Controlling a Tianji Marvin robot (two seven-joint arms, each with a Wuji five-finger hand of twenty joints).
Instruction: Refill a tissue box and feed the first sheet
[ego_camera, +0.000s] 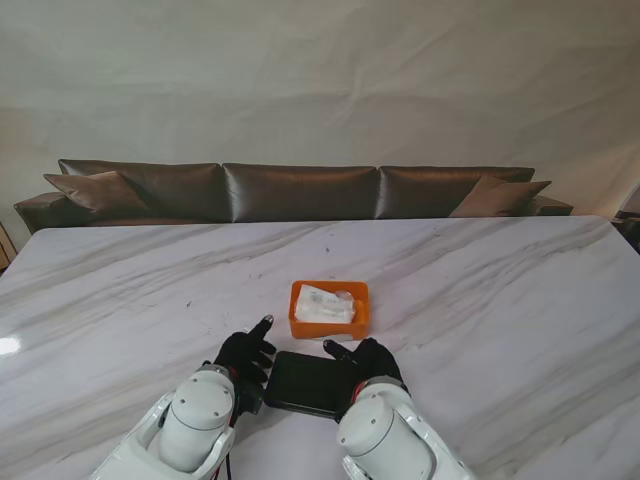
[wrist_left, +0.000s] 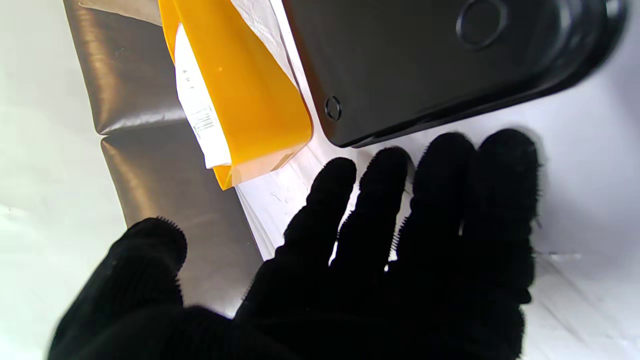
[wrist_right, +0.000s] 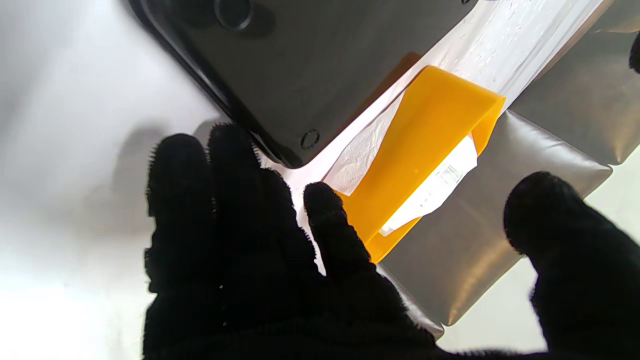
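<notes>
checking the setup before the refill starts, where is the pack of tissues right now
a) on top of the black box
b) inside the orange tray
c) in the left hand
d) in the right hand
b: the tissue pack lies inside the orange tray, just beyond the black box, while the left hand and right hand sit open at the box's ends holding nothing.

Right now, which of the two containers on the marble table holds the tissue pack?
The orange plastic tray, farther from me, holds the white tissue pack; the black flat rectangular box between both hands shows only its dark surface.
</notes>
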